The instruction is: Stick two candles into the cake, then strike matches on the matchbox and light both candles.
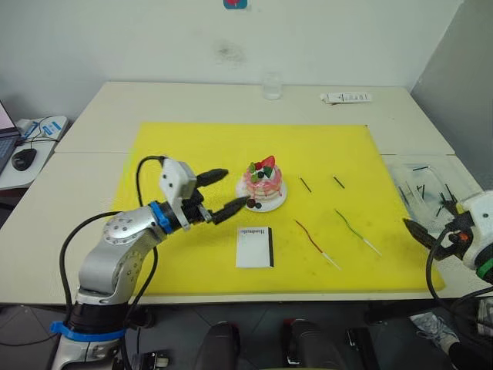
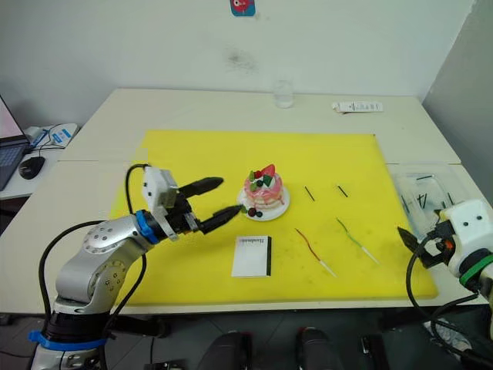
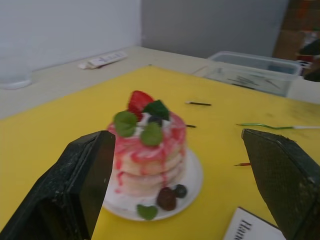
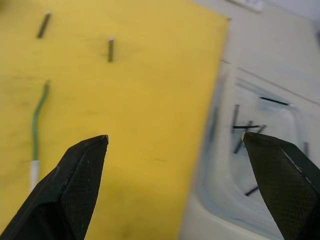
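Observation:
The pink cake [image 1: 263, 183] sits on its small white plate [image 1: 279, 202] in the middle of the yellow mat [image 1: 192, 154]. My left gripper [image 1: 233, 189] is open just left of the cake, one finger on each side of the plate's near-left edge, holding nothing. In front of the cake lies the white matchbox [image 1: 255, 247]. To its right lie the red candle [image 1: 310, 237] and the green candle [image 1: 353, 226]. Two short dark matches [image 1: 306, 185] [image 1: 338, 182] lie beyond them. My right gripper [image 4: 175, 137] hangs open and empty over the mat's right edge.
A clear plastic tray [image 1: 425, 183] holding several more matches stands off the mat at the right. At the table's far side are a glass [image 1: 271, 85] and a white tube [image 1: 346, 98]. A mouse [image 1: 25, 158] lies on a side table at the left.

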